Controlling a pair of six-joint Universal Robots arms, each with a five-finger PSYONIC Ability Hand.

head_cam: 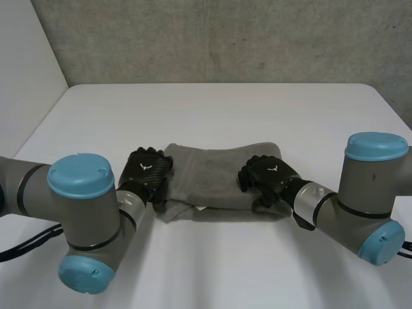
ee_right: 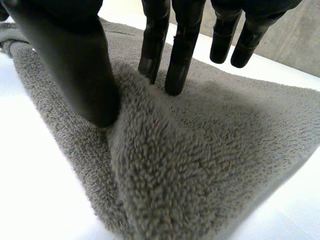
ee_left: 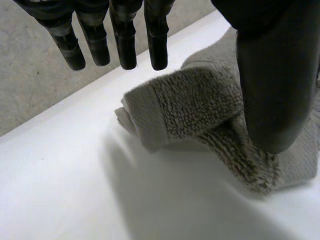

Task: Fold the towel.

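A grey towel (head_cam: 212, 174) lies folded into a long strip across the white table (head_cam: 212, 109). My left hand (head_cam: 147, 170) is at the strip's left end. In the left wrist view its fingers (ee_left: 125, 45) hang straight just above the rolled end of the towel (ee_left: 190, 105), while the thumb (ee_left: 275, 90) rests on the fold beside it. My right hand (head_cam: 270, 175) sits on the right part of the strip. There its thumb (ee_right: 75, 60) and fingers (ee_right: 180, 55) dig into the towel (ee_right: 200, 165), with a ridge of cloth pinched up between them.
The table's far edge meets a grey wall behind the towel. Bare white tabletop surrounds the towel, with a wide stretch between it and the far edge. Both forearms lie low over the near part of the table.
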